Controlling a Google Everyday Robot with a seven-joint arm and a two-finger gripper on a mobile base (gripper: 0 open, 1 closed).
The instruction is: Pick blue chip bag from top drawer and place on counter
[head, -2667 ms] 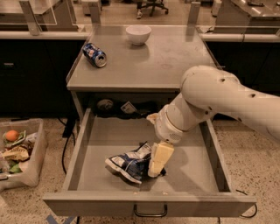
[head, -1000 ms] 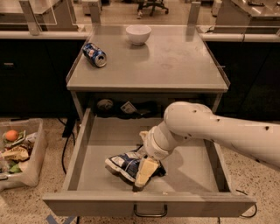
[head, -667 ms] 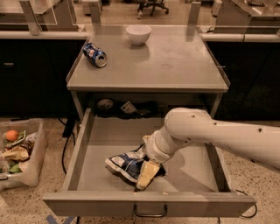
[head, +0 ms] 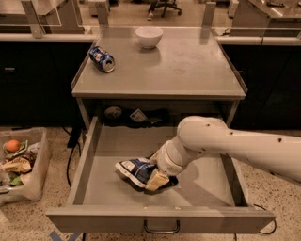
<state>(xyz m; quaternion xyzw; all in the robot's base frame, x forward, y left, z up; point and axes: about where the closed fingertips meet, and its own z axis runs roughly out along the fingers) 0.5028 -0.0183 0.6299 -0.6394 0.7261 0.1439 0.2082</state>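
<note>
Where top drawer (head: 101, 190) stands open: blue chip bag (head: 134, 169) inside; gripper (head: 157, 180) at bag's 4 o'clock edge, touching, grasp state indeterminable. Worktop (head: 188, 70): soda can (head: 102, 59) 10 o'clock.

Blue-and-white soda can (head: 101, 59) lies on its side at left part of desk (head: 197, 70). White bowl (head: 149, 36) upright at rear centre, well apart from can. Clear plastic bin (head: 29, 181) on speckled floor (head: 277, 207) at left, holding orange round fruit (head: 13, 145) and crumpled wrappers (head: 16, 164). Dark recess under desk top: round grey object (head: 113, 113), small white packet (head: 137, 115), dark clutter beside them. Black cable (head: 70, 157) runs down beside bin. Office chair base (head: 164, 5) at far back. Claw (head: 157, 180) low in drawer (head: 160, 219), apart from all of these.
</note>
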